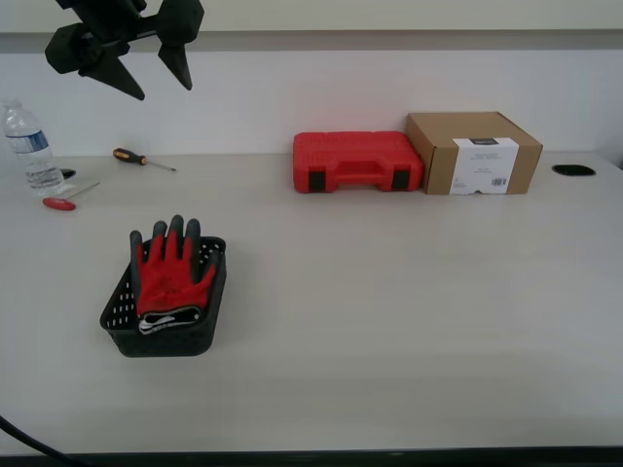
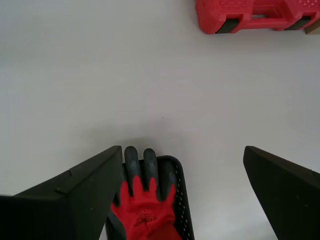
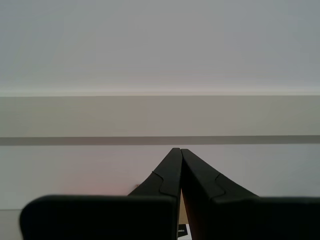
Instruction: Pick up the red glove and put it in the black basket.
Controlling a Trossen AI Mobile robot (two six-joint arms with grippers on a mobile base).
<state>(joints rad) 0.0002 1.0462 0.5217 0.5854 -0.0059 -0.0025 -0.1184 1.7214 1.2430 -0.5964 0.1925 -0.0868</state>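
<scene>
The red glove [image 1: 170, 272] lies palm-down inside the black basket [image 1: 122, 313], its dark grey fingertips hanging over the far rim. The basket stands on the table at the exterior view's left. My first gripper [image 1: 161, 89] hovers high above it, open and holding nothing. In the first wrist view its wide-apart fingers frame the red glove [image 2: 145, 212] and the black basket [image 2: 182, 200] below my first gripper [image 2: 182, 150]. My second gripper [image 3: 177, 150] is shut with nothing between its fingers. It faces a plain wall and does not show in the exterior view.
A red plastic case [image 1: 357, 161] and a cardboard box [image 1: 474, 152] stand at the table's back. A water bottle [image 1: 29, 146], an orange-handled screwdriver [image 1: 141, 159] and a red-handled tool [image 1: 63, 201] lie at the exterior view's far left. A dark grommet hole [image 1: 572, 170] sits at the back right.
</scene>
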